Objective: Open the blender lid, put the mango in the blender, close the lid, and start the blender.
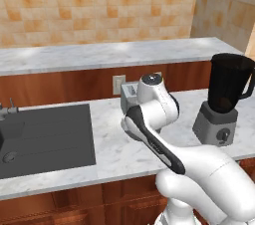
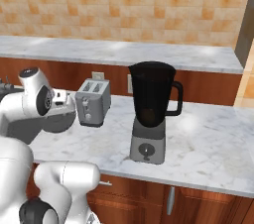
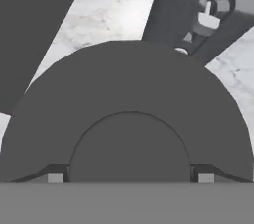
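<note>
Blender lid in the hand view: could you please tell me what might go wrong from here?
1. The blender lid seems pinched only at its raised centre by the gripper; it could tilt or slip.
2. The toaster lies close beyond it; a swing might clip it.
3. The blender is tall; a low approach could knock its rim.

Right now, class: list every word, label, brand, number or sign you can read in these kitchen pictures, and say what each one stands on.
None can be read.
blender: plain dial on the base, no marks legible.
toaster: no lettering visible.
lid: plain dark disc, no text.
</note>
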Controlling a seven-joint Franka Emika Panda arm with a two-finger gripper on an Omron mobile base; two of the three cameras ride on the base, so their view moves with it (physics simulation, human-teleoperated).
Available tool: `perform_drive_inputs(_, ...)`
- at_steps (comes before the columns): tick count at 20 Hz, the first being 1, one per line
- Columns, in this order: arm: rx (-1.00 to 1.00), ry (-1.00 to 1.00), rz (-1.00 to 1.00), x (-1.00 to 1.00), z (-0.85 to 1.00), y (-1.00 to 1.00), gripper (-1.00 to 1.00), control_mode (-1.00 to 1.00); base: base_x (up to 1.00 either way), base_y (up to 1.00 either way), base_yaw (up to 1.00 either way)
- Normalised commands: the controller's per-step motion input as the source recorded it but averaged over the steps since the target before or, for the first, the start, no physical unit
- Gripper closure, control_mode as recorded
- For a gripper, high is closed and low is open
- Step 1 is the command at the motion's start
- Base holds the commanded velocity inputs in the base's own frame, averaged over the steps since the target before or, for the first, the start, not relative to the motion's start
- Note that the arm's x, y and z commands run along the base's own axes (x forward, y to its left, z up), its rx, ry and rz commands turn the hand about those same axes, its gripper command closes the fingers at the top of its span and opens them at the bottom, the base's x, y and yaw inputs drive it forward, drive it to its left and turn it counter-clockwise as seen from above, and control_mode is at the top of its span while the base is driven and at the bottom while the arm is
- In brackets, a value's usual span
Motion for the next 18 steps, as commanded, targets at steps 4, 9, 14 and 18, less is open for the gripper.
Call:
perform_drive_inputs(4, 0.00, -0.19, -0.07, 0.00, 1.00, -0.49, 1.00, -1.00, 0.00, 0.00, 0.00)
perform_drive_inputs(9, 0.00, -0.17, -0.07, -0.03, 1.00, -0.58, 1.00, -1.00, 0.00, 0.00, 0.00)
perform_drive_inputs(14, 0.00, -0.13, -0.08, -0.03, 1.00, -0.61, 1.00, -1.00, 0.00, 0.00, 0.00)
perform_drive_inputs(18, 0.00, -0.13, -0.07, 0.00, 1.00, -0.54, 1.00, -1.00, 0.00, 0.00, 0.00)
